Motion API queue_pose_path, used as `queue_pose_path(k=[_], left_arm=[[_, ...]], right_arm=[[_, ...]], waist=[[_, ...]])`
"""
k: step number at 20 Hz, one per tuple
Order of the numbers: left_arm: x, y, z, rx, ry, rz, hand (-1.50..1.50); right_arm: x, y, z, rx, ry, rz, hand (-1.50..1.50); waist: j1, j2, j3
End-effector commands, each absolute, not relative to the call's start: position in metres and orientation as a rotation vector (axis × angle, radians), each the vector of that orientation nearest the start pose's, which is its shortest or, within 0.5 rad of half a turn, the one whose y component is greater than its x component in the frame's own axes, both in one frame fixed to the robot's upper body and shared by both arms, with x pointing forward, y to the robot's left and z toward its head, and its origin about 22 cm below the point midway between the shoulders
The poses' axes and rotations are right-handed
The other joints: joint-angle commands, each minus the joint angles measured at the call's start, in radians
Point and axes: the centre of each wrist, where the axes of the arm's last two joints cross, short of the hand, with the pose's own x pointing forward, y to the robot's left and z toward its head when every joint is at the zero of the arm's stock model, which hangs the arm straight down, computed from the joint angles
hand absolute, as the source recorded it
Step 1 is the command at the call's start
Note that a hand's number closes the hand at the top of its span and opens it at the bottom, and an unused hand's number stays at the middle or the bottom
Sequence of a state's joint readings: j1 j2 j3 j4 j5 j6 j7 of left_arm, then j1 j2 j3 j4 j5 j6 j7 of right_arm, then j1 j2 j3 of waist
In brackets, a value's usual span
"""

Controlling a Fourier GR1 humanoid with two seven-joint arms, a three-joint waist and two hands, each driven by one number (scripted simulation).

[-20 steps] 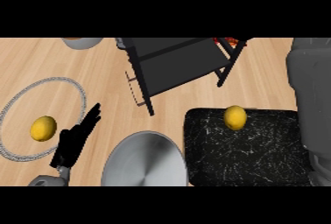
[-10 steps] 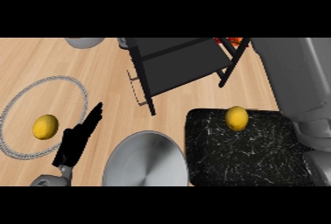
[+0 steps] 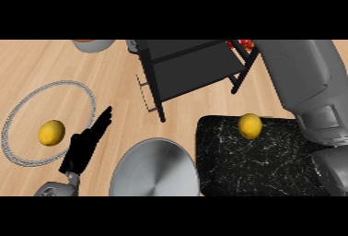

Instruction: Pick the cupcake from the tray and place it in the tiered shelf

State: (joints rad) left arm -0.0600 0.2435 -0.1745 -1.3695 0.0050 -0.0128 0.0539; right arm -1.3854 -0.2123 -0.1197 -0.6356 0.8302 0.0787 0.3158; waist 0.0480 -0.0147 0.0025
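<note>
Yellow cupcake [image 3: 250,125] on black tray [image 3: 265,170], well apart from left hand [image 3: 80,151], fingers [image 3: 101,123] straight and together

Black left hand [image 3: 83,151]; bulky grey right forearm [image 3: 306,80]

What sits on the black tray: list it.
A yellow cupcake near the tray's far edge. The grey forearm covers the tray's right side; anything there is hidden.
</note>
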Motion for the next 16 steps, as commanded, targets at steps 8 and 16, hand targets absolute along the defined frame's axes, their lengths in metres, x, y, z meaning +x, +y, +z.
queue_pose_path(k=[8,16], left_arm=[[0.257,0.243,-0.022,0.066,-1.367,-0.343,0.0],[0.247,0.264,-0.036,0.091,-1.334,-0.319,0.0]], right_arm=[[0.471,-0.112,0.213,-0.162,-1.494,0.307,-1.5],[0.477,-0.154,0.228,-0.236,-1.705,-0.05,-1.5]], waist=[[0.032,0.044,-0.001],[0.004,0.036,-0.003]])
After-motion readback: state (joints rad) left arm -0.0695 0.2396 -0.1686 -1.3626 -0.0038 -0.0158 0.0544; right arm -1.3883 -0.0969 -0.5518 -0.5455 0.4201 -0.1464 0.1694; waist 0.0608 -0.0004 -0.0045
